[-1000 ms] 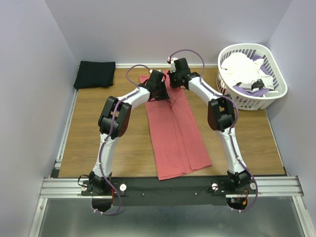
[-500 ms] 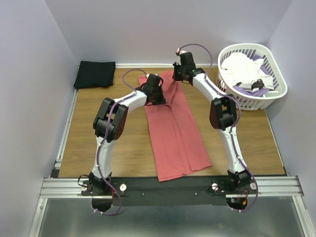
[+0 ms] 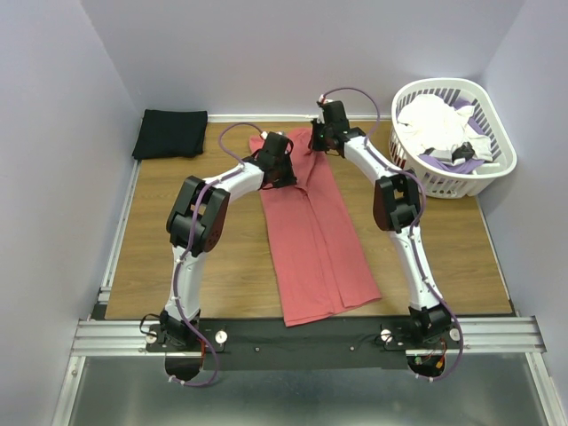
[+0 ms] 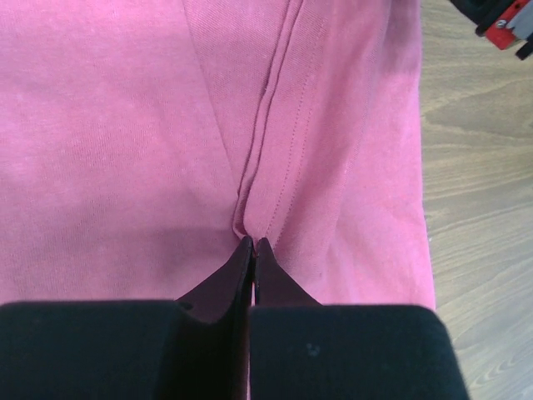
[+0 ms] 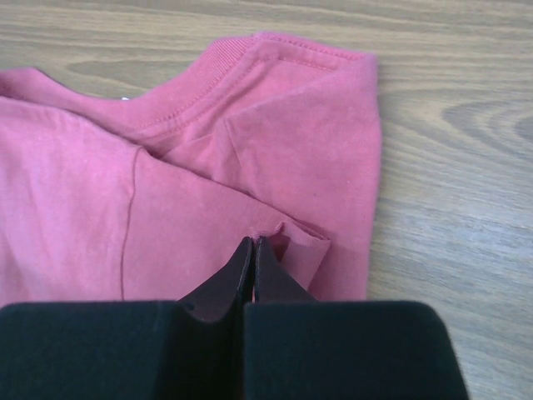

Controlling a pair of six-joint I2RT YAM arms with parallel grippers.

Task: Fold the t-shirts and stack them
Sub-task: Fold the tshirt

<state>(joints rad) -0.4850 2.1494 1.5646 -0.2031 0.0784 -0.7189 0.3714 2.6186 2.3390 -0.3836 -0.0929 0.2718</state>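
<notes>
The coral-red t-shirt (image 3: 319, 240) lies folded lengthwise as a long strip down the middle of the wooden table. The black t-shirt (image 3: 170, 133) lies folded at the far left corner. My left gripper (image 3: 286, 173) is at the far end of the red shirt, and in the left wrist view (image 4: 252, 242) it is shut on a puckered seam fold of the red shirt (image 4: 125, 125). My right gripper (image 3: 317, 142) is near the collar end, and in the right wrist view (image 5: 254, 242) it is shut on a small raised fold at the sleeve edge of the red shirt (image 5: 291, 125).
A white slatted basket (image 3: 441, 184) holding white and purple laundry (image 3: 435, 120) stands at the far right. Grey walls enclose the table on three sides. Bare wood (image 3: 444, 240) shows on both sides of the red shirt.
My right gripper has turned a little but hardly moved. My left gripper has shifted slightly left. The far end of the red shirt now lies wider and flatter.
</notes>
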